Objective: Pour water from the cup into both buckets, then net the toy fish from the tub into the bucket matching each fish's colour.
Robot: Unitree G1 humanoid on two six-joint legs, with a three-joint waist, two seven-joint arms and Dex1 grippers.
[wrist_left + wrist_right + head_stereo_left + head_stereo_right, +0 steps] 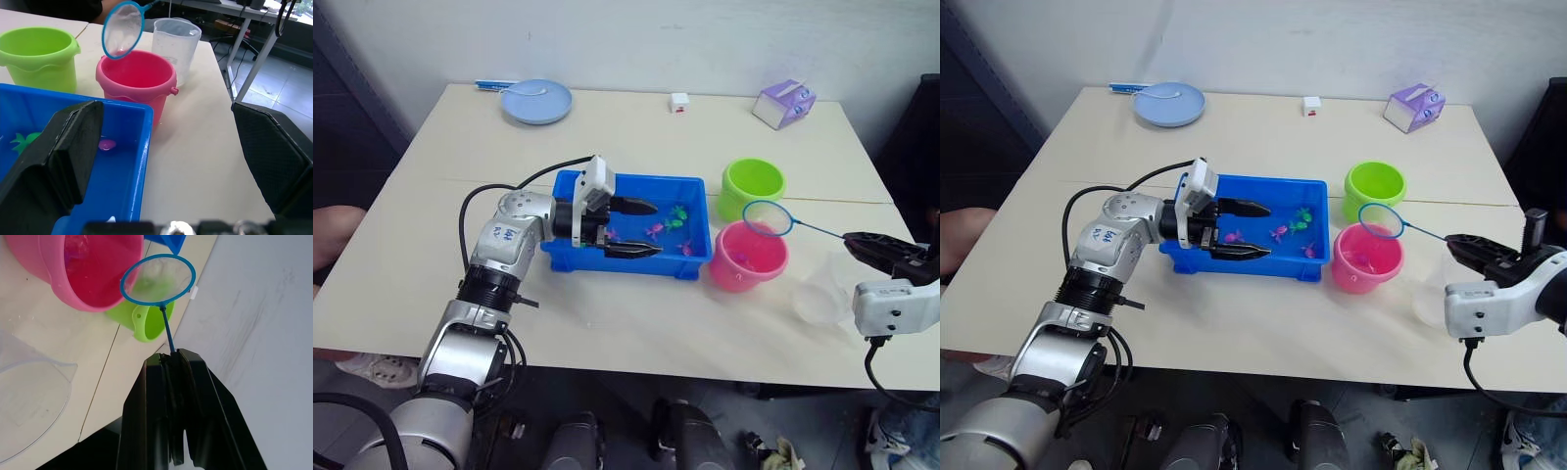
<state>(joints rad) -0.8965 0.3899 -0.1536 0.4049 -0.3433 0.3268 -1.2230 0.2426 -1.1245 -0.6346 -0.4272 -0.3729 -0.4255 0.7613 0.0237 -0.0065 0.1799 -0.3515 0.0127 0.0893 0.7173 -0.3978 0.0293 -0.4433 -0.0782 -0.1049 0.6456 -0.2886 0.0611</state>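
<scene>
1. My right gripper (1461,245) is nearest, off the table's (636,323) right front corner, its black fingers clamped together on the thin blue handle of the net (768,217).
2. The net's round blue hoop, with fine see-through mesh, hangs in the air above the far rim of the pink bucket (748,258), between it and the green bucket (752,187).
3. The cup (822,291), clear smooth plastic with a spout, stands close to the table's right front edge, just beside the pink bucket and right under my right arm; little open room there.
4. The two buckets stand side by side, the green farther back, both just beside the tub's (628,257) right end. The pink one is glossy, with a small knob at its rim.
5. The tub is a shallow bright blue rectangle with a rolled rim, mid-table. Tiny pink and green fish (671,223) lie in its right half.
6. My left gripper (636,228) reaches over the tub's left half, fingers spread wide apart, one near the far wall, one near the near wall, holding nothing.
7. The table is pale and matt with a seam across it. Broad bare room lies in front of the tub and behind it.
8. Along the far edge: a pale blue plate (537,100), a small white cube (679,102), a purple box (783,103).
</scene>
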